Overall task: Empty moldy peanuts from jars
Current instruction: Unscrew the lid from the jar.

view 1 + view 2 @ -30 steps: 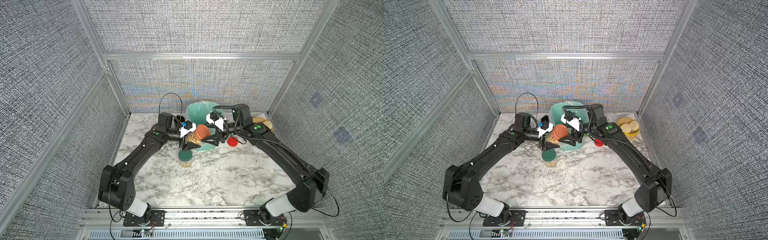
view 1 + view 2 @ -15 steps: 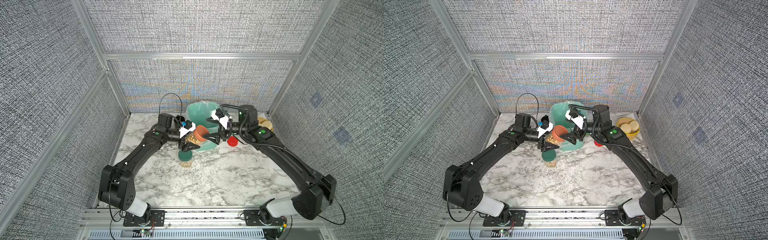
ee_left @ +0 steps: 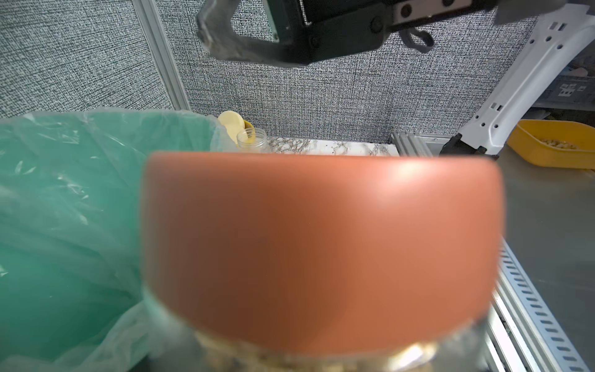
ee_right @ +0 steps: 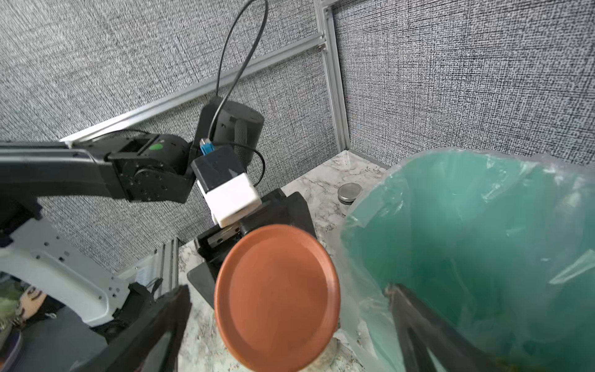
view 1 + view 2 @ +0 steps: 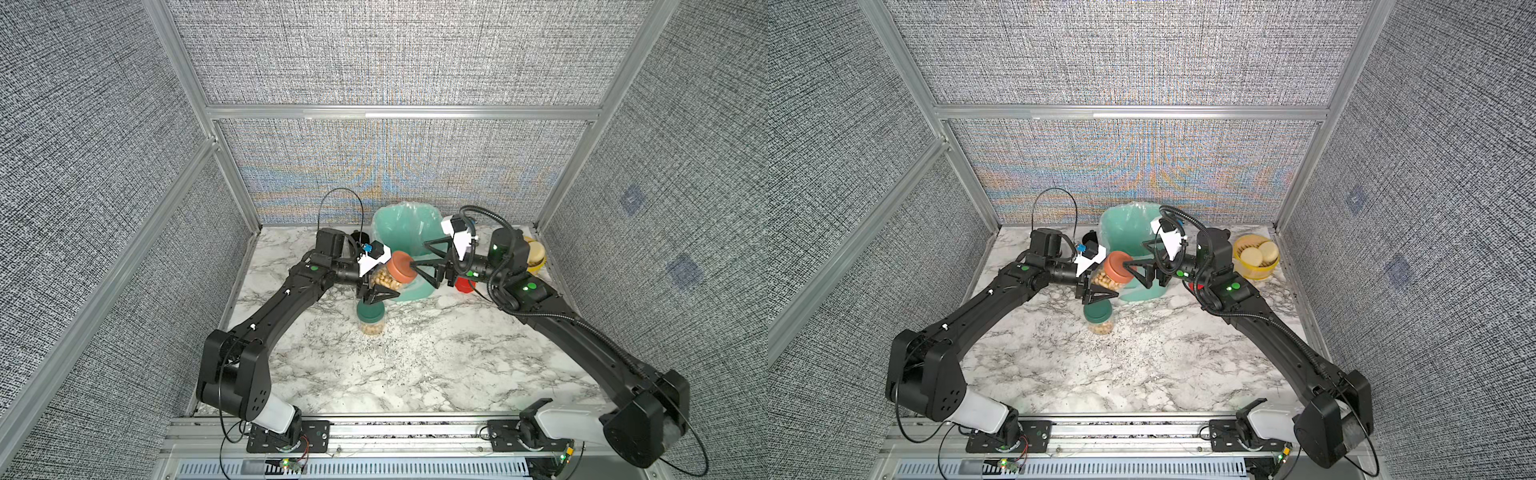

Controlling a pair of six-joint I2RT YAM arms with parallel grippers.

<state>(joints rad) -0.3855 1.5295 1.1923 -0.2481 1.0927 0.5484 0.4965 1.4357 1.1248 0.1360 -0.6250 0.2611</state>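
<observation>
Since a second ago the right arm has drawn back toward its own side, and the right gripper [image 5: 417,253] has spread its jaws wider. The left arm and its load have not shifted.

Right gripper: jaws apart, holding nothing. In the right wrist view the terracotta lid [image 4: 277,296] sits between the two fingers [image 4: 154,325] with a gap on each side. In a top view the nearer fingertip overlaps the lid's face; we cannot tell whether it is touching or just short.

Left gripper [image 5: 382,289]: clamped on the terracotta-lidded jar [image 5: 388,280], which is held off the table and tipped on its side, lid toward the right gripper. Peanuts [image 5: 383,282] fill it.

The lid's edge lies just beside the lined wall of the bin [image 5: 399,224]. The bin stands near the back wall [image 5: 395,166].

The green-lidded jar [image 5: 371,318] stands upright on the marble table [image 5: 415,365], directly below the left gripper, with peanuts inside.

A red lid [image 5: 463,286] lies under the right wrist. A lidless jar [image 3: 251,140] stands beside the yellow bowl [image 5: 1254,272] at the right edge.

Bare marble runs from the green-lidded jar to the front rail [image 5: 395,432], between the two arms.
</observation>
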